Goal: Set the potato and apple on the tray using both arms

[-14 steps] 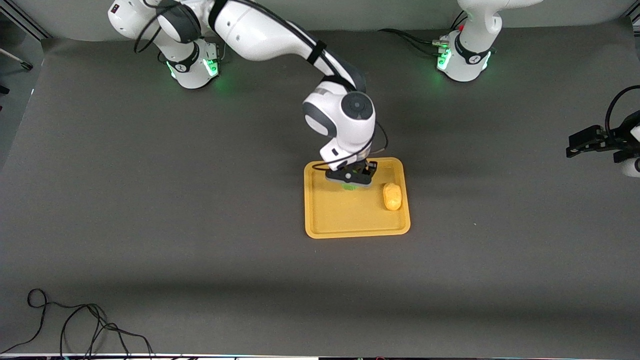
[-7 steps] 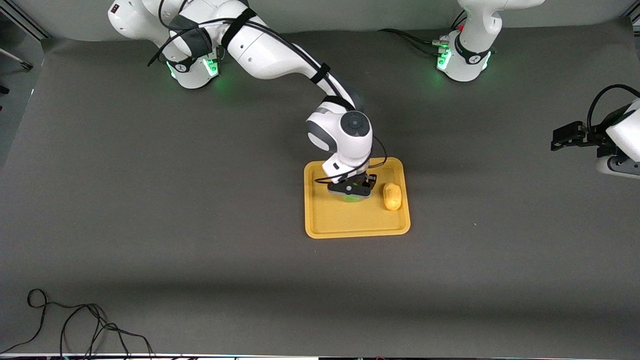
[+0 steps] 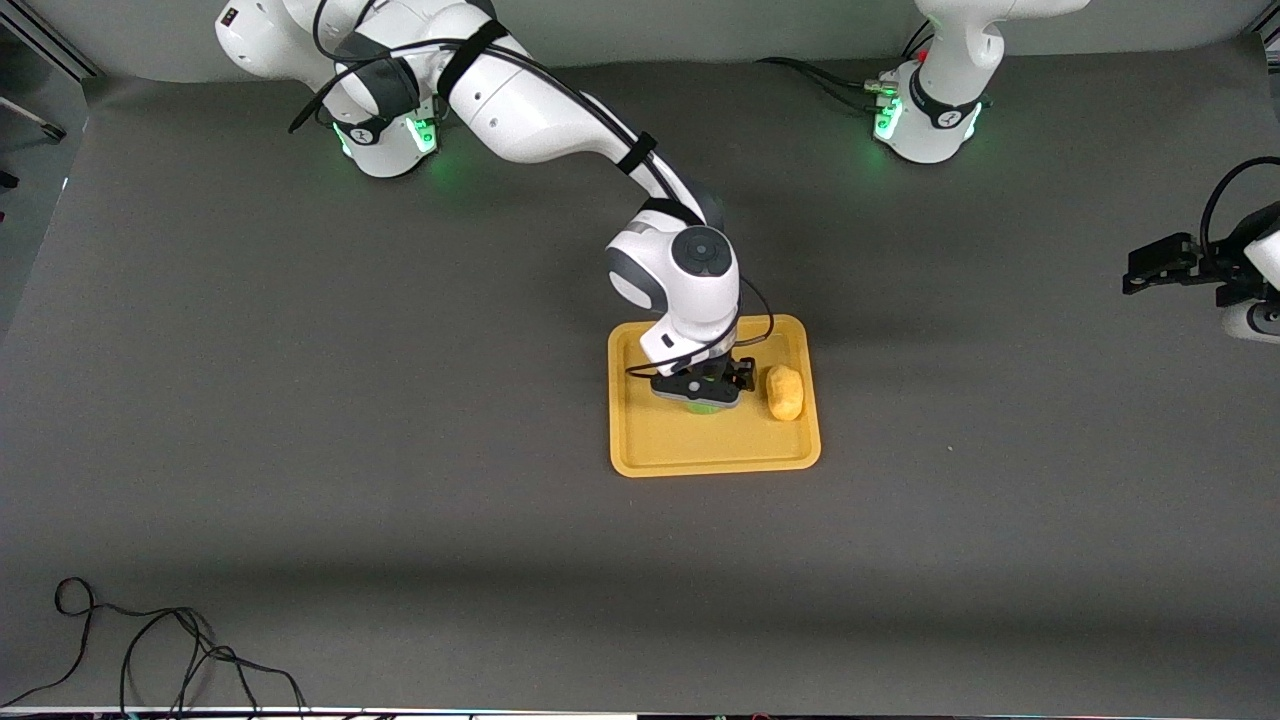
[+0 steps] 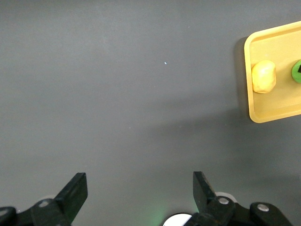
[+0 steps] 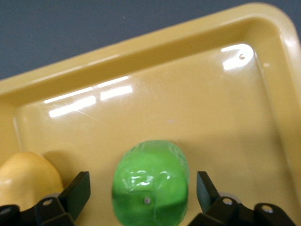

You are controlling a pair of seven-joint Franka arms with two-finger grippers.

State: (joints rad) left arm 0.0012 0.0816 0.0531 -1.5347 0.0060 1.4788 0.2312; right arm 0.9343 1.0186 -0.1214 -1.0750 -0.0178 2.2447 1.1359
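Observation:
The yellow-orange tray (image 3: 715, 466) lies mid-table. The potato (image 3: 785, 392) lies on it toward the left arm's end. The green apple (image 3: 706, 406) sits on the tray beside the potato, mostly hidden under my right gripper (image 3: 700, 390). In the right wrist view the apple (image 5: 150, 181) rests on the tray floor (image 5: 188, 94) between the open fingers of my right gripper (image 5: 141, 188), with a gap on each side, and the potato (image 5: 26, 181) is beside it. My left gripper (image 3: 1135, 278) is open and empty (image 4: 139, 188) in the air at the left arm's end of the table.
A black cable (image 3: 150, 650) lies coiled on the grey table at the corner nearest the camera on the right arm's end. The left wrist view shows the tray (image 4: 273, 110) with the potato (image 4: 264, 76) and apple (image 4: 297, 70) at a distance.
My right gripper has come down and slightly nearer the camera over the tray, with the apple under it. My left gripper has shifted a little at the table's end.

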